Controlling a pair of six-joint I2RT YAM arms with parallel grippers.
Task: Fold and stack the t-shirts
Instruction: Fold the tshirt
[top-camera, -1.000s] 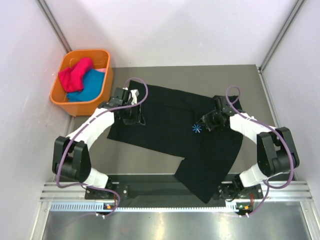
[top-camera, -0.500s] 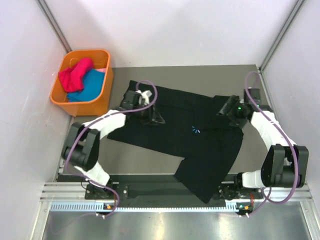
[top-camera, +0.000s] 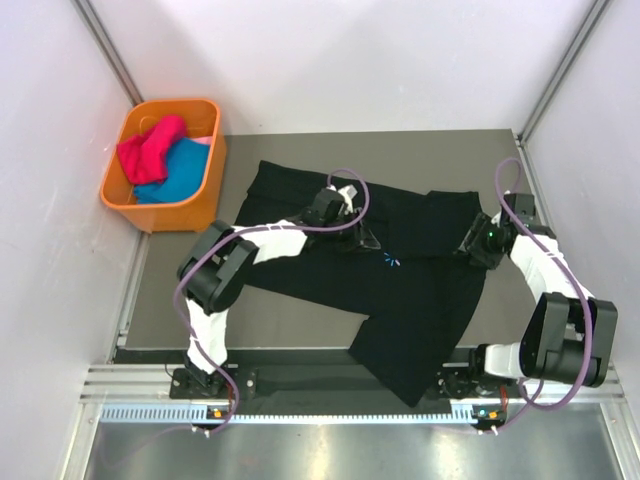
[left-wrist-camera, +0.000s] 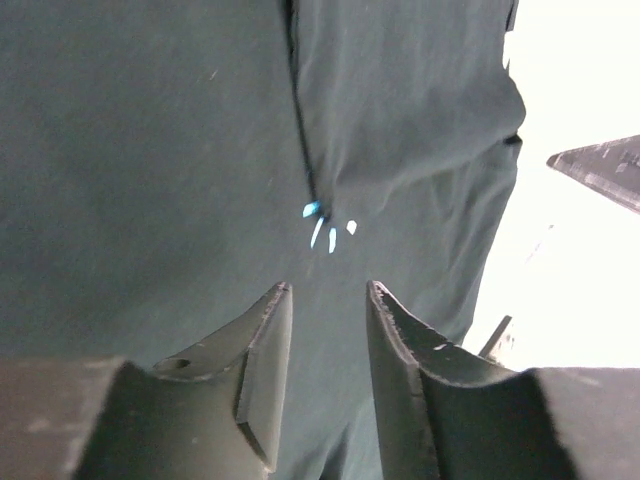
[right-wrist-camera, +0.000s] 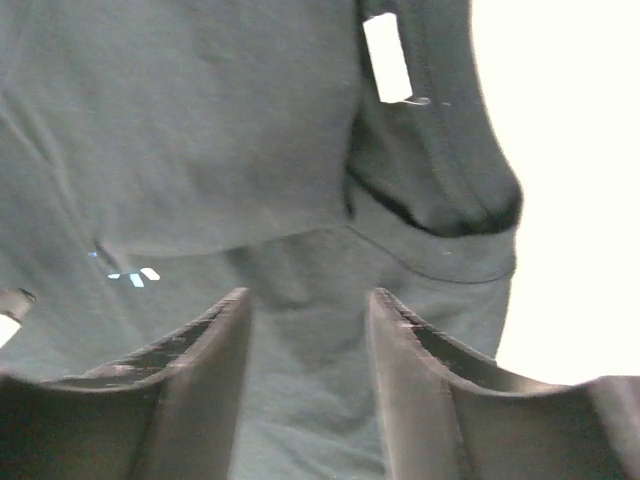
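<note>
A black t-shirt (top-camera: 330, 270) with a small blue print (top-camera: 391, 259) lies spread across the grey table, one part hanging toward the near edge. My left gripper (top-camera: 366, 240) is over the shirt's middle, just left of the print, open and empty; its wrist view shows the print (left-wrist-camera: 325, 225) ahead of the fingers (left-wrist-camera: 265, 340). My right gripper (top-camera: 470, 247) is over the shirt's right side, open and empty. Its wrist view shows the collar with a white label (right-wrist-camera: 386, 58) beyond the fingers (right-wrist-camera: 405, 350). More shirts, red (top-camera: 150, 148) and blue (top-camera: 180, 172), lie in the orange bin (top-camera: 205, 190).
The orange bin stands on the table's back left corner. White walls with metal posts (top-camera: 110, 50) enclose the table. A metal rail (top-camera: 320, 395) runs along the near edge by the arm bases.
My left gripper has moved right across the shirt, from its left part to near the blue print. My right gripper has moved from beside the print out to the shirt's right side.
</note>
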